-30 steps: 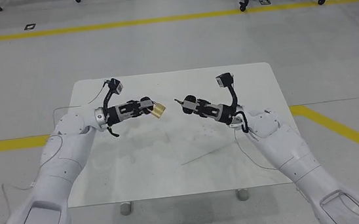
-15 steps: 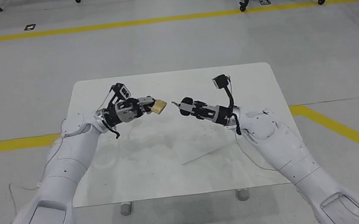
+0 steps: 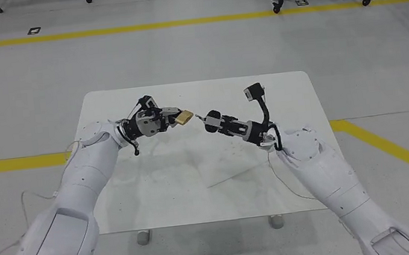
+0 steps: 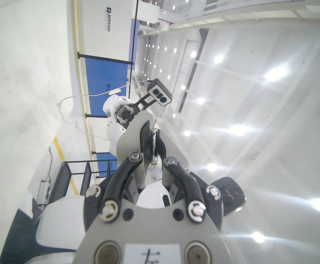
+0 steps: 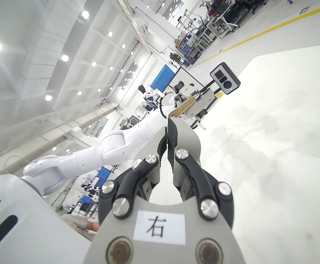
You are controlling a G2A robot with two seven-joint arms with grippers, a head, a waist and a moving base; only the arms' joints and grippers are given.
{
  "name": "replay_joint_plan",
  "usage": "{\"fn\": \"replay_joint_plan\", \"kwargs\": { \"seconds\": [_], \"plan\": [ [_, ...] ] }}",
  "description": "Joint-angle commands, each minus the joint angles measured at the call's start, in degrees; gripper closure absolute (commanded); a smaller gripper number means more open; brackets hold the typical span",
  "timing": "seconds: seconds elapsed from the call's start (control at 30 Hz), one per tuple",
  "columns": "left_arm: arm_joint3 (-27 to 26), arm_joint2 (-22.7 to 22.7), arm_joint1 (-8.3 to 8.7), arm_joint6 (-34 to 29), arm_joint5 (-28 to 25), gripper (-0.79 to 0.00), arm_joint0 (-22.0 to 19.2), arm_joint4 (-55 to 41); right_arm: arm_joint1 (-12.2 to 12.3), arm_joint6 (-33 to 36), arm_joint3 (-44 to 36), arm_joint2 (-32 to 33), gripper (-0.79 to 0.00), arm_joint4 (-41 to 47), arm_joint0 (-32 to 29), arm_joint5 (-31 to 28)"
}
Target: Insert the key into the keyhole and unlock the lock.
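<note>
Fingers (image 4: 130, 140) of the left gripper (image 3: 171, 118) pinch the brass padlock (image 3: 184, 117) by its steel shackle (image 4: 153, 142), above the table's (image 3: 276, 94) middle. The right gripper (image 3: 205, 119) pinches the key (image 3: 199, 117) just beside it. Both look rigid, slick metal, and the brass padlock could swivel on its shackle.

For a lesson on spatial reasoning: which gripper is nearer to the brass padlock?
Left. The left gripper clamps the padlock by its shackle; the right gripper, shut on the key, sits a short gap away, facing it.
</note>
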Motion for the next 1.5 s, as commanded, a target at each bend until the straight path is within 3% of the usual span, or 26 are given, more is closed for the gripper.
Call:
{"fn": "replay_joint_plan", "kwargs": {
  "seconds": [0.0,0.27,0.87,1.03,1.27,1.47],
  "plan": [
    [0.59,0.70,-0.77,0.03,0.03,0.000,-0.24,-0.35,0.17,1.34,-0.73,0.69,0.000,1.78,-0.25,1.35],
    [3.83,1.43,-2.56,0.03,0.40,0.000,-1.26,-2.31,1.21,1.28,-4.70,5.19,0.000,1.75,-2.51,5.25],
    [5.15,1.40,-2.68,0.03,1.88,0.000,-1.54,-2.59,2.01,0.81,-6.91,7.83,0.000,-4.70,-3.32,7.40],
    [3.67,1.53,-2.40,4.04,1.98,0.000,-0.71,-0.52,3.31,-1.18,-12.30,10.10,0.000,-28.55,-2.88,7.64],
    [0.11,1.37,-1.17,7.19,8.52,0.000,-0.06,4.31,4.77,-3.94,-24.13,12.42,0.000,-52.87,-6.20,-0.19],
    [-3.36,1.18,-0.71,8.00,11.30,0.000,0.72,6.79,5.21,-8.87,-31.94,10.09,0.000,-77.98,-8.64,1.30]
  ]
}}
